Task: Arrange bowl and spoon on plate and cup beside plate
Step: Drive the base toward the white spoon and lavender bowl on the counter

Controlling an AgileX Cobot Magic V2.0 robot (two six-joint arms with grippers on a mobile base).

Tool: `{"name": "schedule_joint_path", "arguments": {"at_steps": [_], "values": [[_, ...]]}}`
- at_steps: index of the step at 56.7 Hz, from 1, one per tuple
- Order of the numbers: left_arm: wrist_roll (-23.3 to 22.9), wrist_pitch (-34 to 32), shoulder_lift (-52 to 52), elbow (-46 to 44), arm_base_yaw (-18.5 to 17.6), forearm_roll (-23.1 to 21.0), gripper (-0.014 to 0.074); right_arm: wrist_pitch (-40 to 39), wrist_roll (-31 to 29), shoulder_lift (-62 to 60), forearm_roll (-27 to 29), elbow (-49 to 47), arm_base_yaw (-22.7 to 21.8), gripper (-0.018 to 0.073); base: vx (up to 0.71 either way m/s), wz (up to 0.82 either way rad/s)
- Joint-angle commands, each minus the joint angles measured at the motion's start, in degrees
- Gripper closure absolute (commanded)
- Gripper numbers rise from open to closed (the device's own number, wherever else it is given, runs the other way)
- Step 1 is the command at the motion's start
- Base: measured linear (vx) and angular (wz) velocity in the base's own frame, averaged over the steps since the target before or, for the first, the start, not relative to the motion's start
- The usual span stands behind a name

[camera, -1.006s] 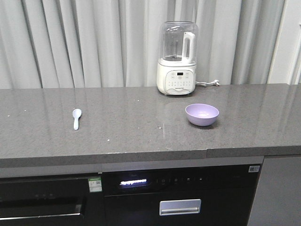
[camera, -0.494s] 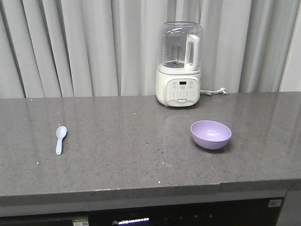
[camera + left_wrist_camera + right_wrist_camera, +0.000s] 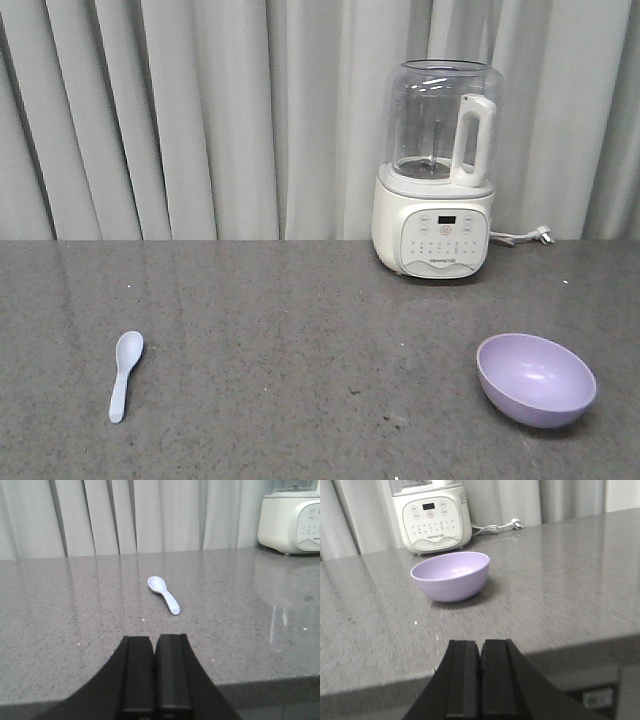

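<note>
The bowl [image 3: 536,378] sits to the right on the surface [image 3: 300,330], with the spoon [image 3: 124,360] well apart to the left. No plate or cup shows. Both look larger than a second ago, so the base has rolled closer, probably within reach. The left hand [image 3: 153,680] and right hand [image 3: 480,680] are closed and empty.

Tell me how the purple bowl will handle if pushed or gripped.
The bowl looks like matte plastic, so probably light and stiff, not fragile. Its curved underside narrows to a small base, so a push at the rim may rock or tip it. The countertop is glossy, so a low push would likely slide it.
</note>
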Motion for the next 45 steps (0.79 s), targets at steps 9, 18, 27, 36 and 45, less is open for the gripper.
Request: {"name": "schedule_joint_path", "arguments": {"at_steps": [9, 18, 27, 36, 45], "values": [[0.02, -4.95, -0.96, -1.49, -0.02, 0.02, 0.0603, -4.49, -0.07, -0.23, -0.49, 0.19, -0.36, 0.0568, 0.35, 0.09], [0.02, -4.95, -0.96, -1.49, -0.02, 0.02, 0.0603, -4.49, -0.07, -0.23, -0.49, 0.19, -0.36, 0.0568, 0.22, 0.04], [0.02, -4.95, -0.96, -1.49, -0.02, 0.02, 0.0603, -4.55, -0.07, -0.23, -0.49, 0.19, -0.36, 0.0568, 0.12, 0.02], [0.02, -4.95, -0.96, -1.49, -0.02, 0.02, 0.0603, -4.55, -0.07, -0.23, -0.49, 0.19, -0.36, 0.0568, 0.04, 0.0], [0.02, -4.95, -0.96, -1.49, -0.02, 0.02, 0.0603, -4.55, -0.07, -0.23, -0.49, 0.19, -0.36, 0.0568, 0.01, 0.0]]}}
